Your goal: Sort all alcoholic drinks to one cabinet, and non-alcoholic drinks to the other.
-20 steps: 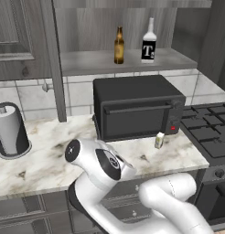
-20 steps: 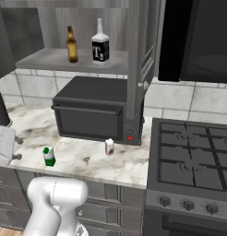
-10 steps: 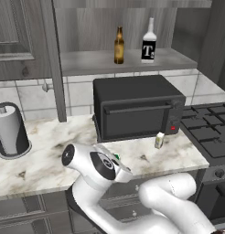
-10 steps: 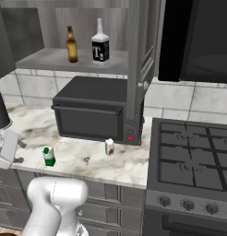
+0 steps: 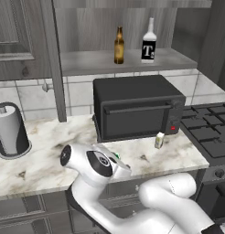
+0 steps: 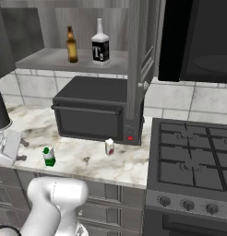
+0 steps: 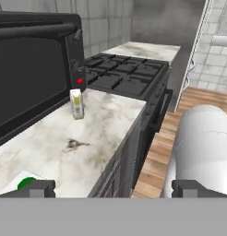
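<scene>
A slim brown beer bottle (image 5: 119, 45) (image 6: 71, 44) and a taller clear bottle with a black "T" label (image 5: 149, 43) (image 6: 100, 44) stand side by side on the open cabinet shelf (image 5: 87, 62) above the black toaster oven (image 5: 137, 107). On the counter, a small green-and-white container (image 6: 49, 156) (image 7: 27, 183) sits near the front edge. A small carton (image 5: 159, 140) (image 6: 109, 147) (image 7: 77, 103) stands by the oven's right corner. My gripper (image 6: 22, 150) (image 7: 115, 189) hovers low at the counter's front left, open and holding nothing, just left of the green container.
A paper towel holder (image 5: 11, 130) stands at the counter's left. The stove (image 6: 189, 156) (image 7: 124, 73) adjoins the counter on the right. A closed cabinet door (image 5: 18, 36) hangs at upper left; another open door (image 6: 143, 55) hangs beside the shelf.
The hand has sunk a little and turned at the counter's front left. The jaws stayed open. Bottles, carton and green container have not moved.
</scene>
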Robot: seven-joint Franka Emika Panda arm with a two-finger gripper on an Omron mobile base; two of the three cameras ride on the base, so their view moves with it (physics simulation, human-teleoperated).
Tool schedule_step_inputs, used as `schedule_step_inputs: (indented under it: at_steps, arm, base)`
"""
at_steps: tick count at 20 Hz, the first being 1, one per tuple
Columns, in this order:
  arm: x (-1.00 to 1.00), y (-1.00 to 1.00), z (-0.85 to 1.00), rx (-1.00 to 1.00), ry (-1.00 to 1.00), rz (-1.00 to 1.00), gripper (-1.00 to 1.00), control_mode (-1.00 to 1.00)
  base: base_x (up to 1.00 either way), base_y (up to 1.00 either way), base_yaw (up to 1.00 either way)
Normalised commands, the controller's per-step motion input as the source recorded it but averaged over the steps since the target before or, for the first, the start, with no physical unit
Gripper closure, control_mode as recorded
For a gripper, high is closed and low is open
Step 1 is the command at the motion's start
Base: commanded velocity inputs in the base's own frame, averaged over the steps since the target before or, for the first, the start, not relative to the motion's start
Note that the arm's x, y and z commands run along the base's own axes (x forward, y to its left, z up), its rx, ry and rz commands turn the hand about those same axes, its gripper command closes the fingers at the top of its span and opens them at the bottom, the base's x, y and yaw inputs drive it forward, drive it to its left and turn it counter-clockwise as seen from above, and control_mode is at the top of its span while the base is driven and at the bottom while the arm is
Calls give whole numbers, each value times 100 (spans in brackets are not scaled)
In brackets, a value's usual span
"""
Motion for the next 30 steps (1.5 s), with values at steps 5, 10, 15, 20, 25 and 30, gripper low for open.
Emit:
schedule_step_inputs:
  at_steps: [5, 10, 15, 20, 25, 30]
  arm:
    - [25, 0, -4, -8, 8, -5, -100, -100]
    - [24, 0, -8, -8, 8, -6, -100, -100]
    - [22, 0, -18, -6, 7, -5, -100, -100]
    - [16, 0, -31, -4, 3, -3, -100, -100]
    - [16, 0, -23, -3, 0, -1, -100, -100]
    - [12, 0, -14, -2, 0, 0, -100, -100]
  base:
    - [0, 0, 0]
    - [0, 0, 0]
    - [0, 0, 0]
    - [0, 0, 0]
    - [0, 0, 0]
    - [0, 0, 0]
